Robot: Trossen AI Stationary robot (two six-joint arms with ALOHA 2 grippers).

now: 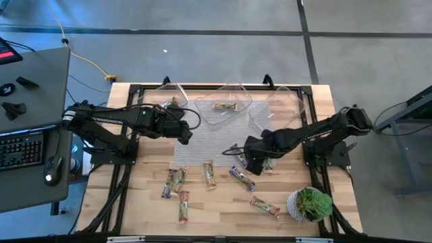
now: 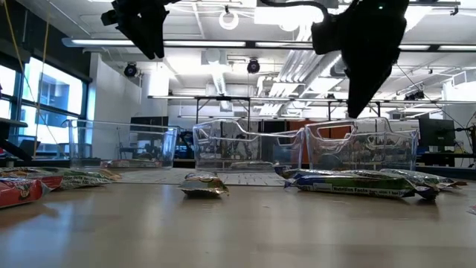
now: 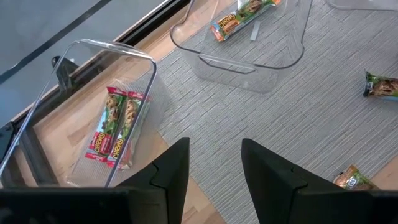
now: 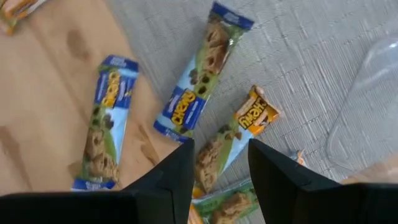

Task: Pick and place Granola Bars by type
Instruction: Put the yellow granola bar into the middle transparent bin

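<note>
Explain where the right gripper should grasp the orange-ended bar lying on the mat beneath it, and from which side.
Grip the orange-ended bar across its narrow width near mid-length, descending from above. It lies flat and slanted on the mat, below the right gripper's open jaws, with another bar close beside, so a narrow straddle seems safest.

Both grippers point(image 1: 185, 137) point(image 1: 241, 162) aloft, jaws apart

Bars point(image 1: 210, 175) before three tubs point(image 1: 225, 103)

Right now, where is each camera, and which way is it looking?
High: above, looking straight down; both arms, middle tub.
Low: table height, looking across; arms hang from above.
Left wrist: past left gripper, open, at tubs.
Right wrist: past right gripper, open, at bars.
High and left wrist share the middle tub's bar.
</note>
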